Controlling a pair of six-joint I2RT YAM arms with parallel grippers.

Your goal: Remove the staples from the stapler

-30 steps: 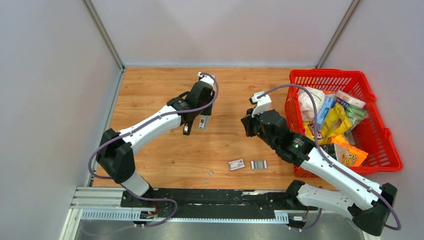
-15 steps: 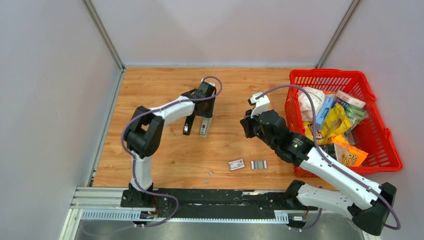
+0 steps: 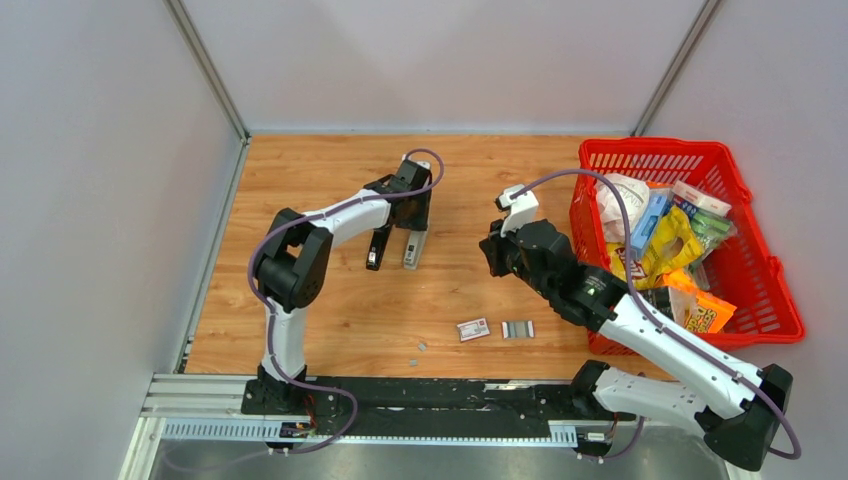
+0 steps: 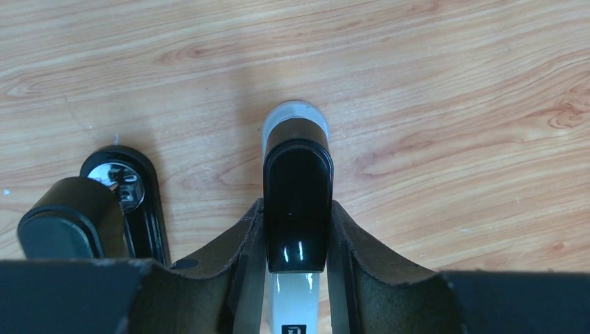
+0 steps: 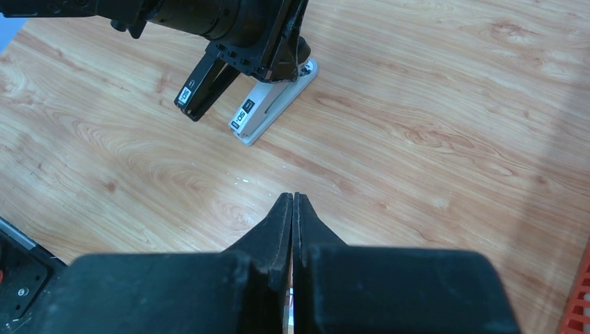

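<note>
My left gripper (image 4: 298,212) pinches the grey one of two staplers, which lie side by side. I can't read its labels. One little box (image 3: 473,330) and one strip of staples (image 3: 517,329) lie on the table (image 3: 300,320). My right gripper (image 5: 293,209) is squeezed closed on nothing. One red basket (image 3: 650,146) sits far right.

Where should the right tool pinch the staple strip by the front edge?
Probably mid-length on the staple strip, across its long edges, straight from above: it lies flat, with the small box off its left end. Open the shut right tool first.
</note>
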